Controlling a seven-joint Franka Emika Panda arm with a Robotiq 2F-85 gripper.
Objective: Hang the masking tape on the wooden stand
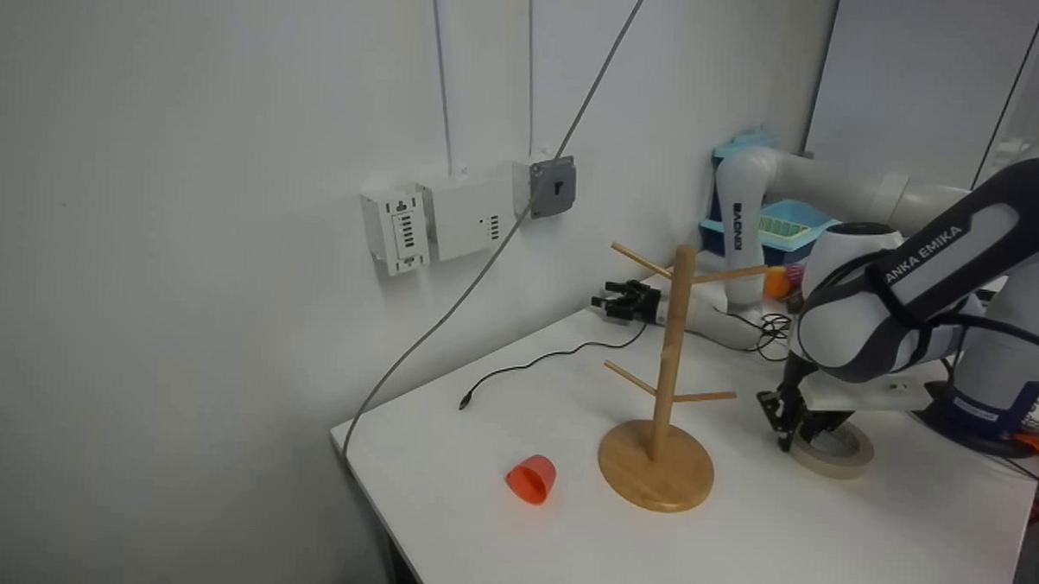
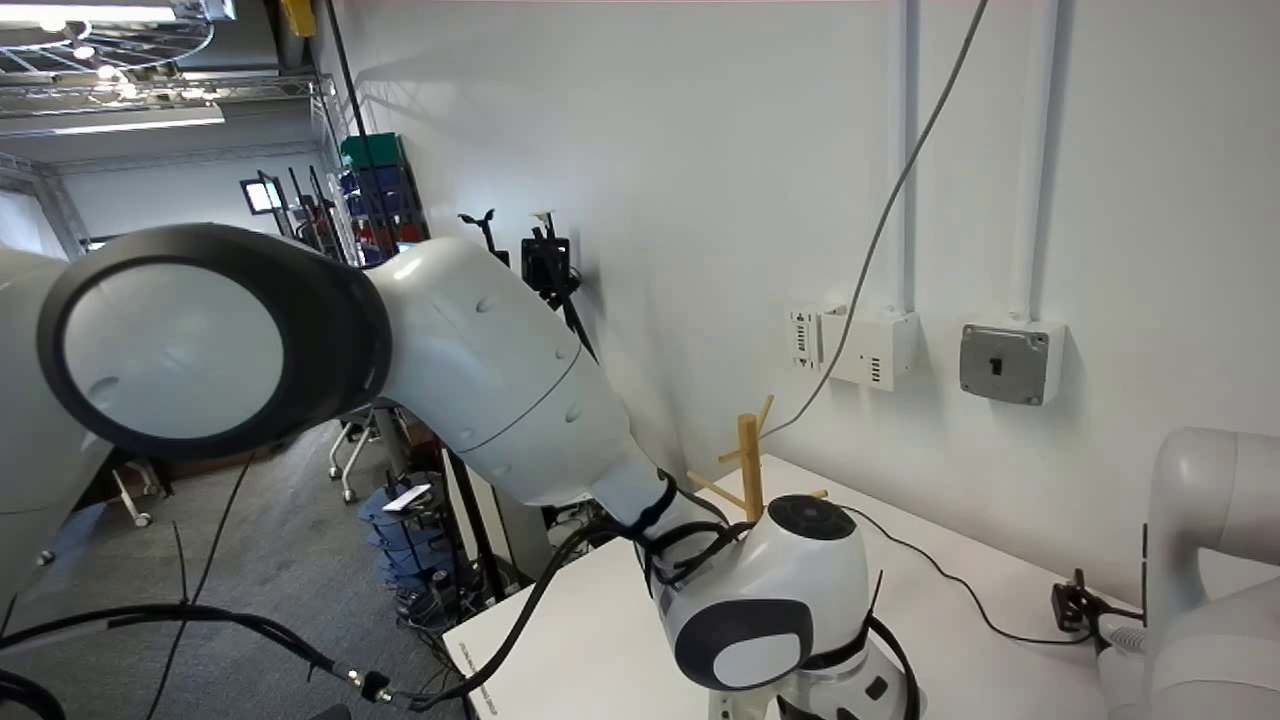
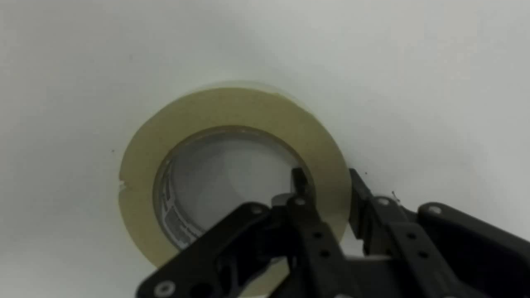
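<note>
Pinching the masking tape (image 3: pixel 232 105), the fingers (image 3: pixel 360 207) stand closed to the ring's thickness, one inside its hole, one against its outer edge. The tape lies on the counter (image 1: pixel 580 549) at their tips; the wooden mug-tree stand (image 1: pixel 669 375) rises upright, apart from them.

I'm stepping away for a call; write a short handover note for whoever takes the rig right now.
Gripper: looks closed on the masking tape, one finger in its hole, one outside the ring; firmness unclear.
Masking tape: lies flat on the white table.
Wooden stand: upright on the table, apart from the masking tape.
Done: fingers placed across the ring's wall.
Left: lift it and hang it on a peg.
</note>
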